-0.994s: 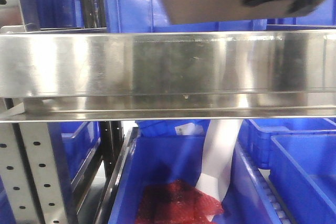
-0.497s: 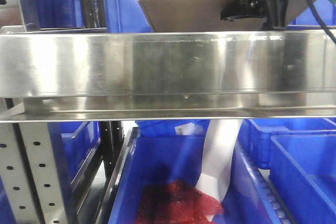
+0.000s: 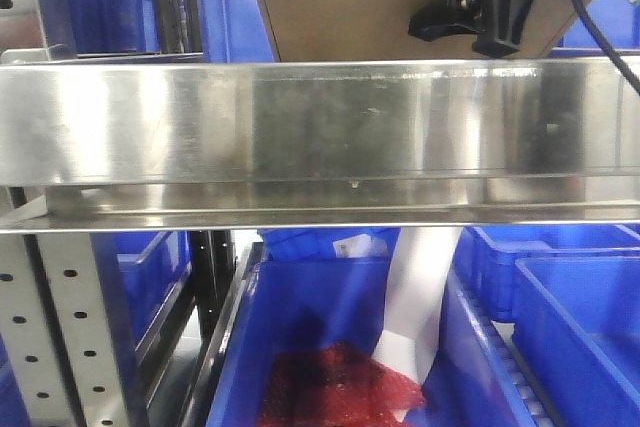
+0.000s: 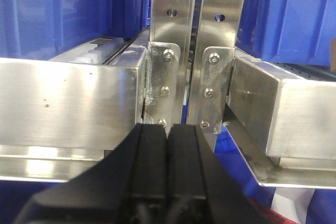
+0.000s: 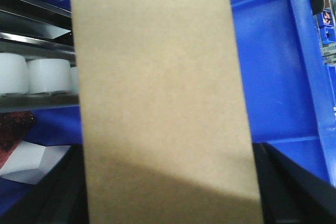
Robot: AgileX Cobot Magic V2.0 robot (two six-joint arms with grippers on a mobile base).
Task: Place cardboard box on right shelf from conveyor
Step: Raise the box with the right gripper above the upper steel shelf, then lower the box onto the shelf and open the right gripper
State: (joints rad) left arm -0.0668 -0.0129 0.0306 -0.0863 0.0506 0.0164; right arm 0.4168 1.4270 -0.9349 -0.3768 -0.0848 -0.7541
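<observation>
Stainless steel fills the front view: the right shelf (image 3: pixel 320 137), its broad front lip running edge to edge, perforated uprights (image 3: pixel 60 337) at lower left. Blue bins (image 3: pixel 560 307) below and behind; one holds red mesh (image 3: pixel 340 387) and a white sheet (image 3: pixel 420 297).

Cardboard box (image 3: pixel 350 17) sits at the top edge of the front view, its underside level with or just above the lip; contact with the shelf surface cannot be confirmed. Roller track partly in view in the wrist views.

Right gripper (image 3: pixel 490 12): black, clamped on the box's right portion. Right wrist view shows the box (image 5: pixel 163 98) filling the frame between dark fingers (image 5: pixel 294 192), so the jaws grip the box.

Left gripper (image 4: pixel 168 177): jaws pressed together, holding nothing, parked in front of the bracket joint (image 4: pixel 184 87) of two shelf sections.

Risks, judged:
- Box's lower edge catching the front lip if pushed in too low; would tilt or slip in the grip.
- Release before the box is fully over the shelf: could tip forward into the bins below.
- Bins behind limit depth.
- Cable (image 3: pixel 590 17) near the lip could snag.
</observation>
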